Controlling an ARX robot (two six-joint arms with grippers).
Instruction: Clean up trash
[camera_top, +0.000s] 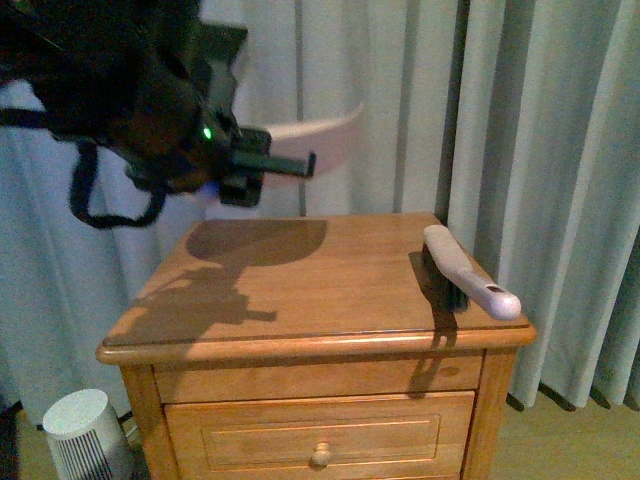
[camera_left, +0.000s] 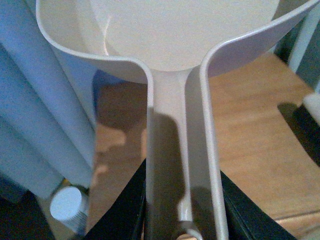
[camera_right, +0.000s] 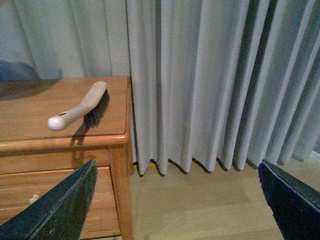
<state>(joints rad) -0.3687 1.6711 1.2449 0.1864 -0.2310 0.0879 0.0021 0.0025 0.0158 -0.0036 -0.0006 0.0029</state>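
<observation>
Pinkish-white plastic fills the left wrist view: the long handle of the dustpan (camera_left: 180, 150) runs straight through the left pincer (camera_left: 182, 220). Its dark fingers (camera_left: 125, 215) are clamped on either side of the handle, low down near its end. The right pincer (camera_right: 175, 200) hangs wide apart with nothing between its fingers, off the right side of the desk (camera_top: 330, 280) and above the floor.

Further out, the pan is held up in the air over the back left part of the desk, casting a round shadow on the wood. The brush (camera_top: 470, 272) lies along the right edge of the top with its pale handle toward the front corner and its dark bristles down. A small white cylinder (camera_top: 85, 430) stands on the floor by the left leg. Grey curtains (camera_top: 560, 150) close off the back.

The trash shows in none of the views. The wooden top carries no paper ball, and the part of the pan bowl that the left wrist view shows has no clear lump in it, though much of the bowl is cut off. If the ball is in there, I would expect it to be very light, soft and quick to roll, so the pan wants carrying level and slowly. If picked up directly, a gentle pinch across its middle should do, since it crushes rather than breaks.
</observation>
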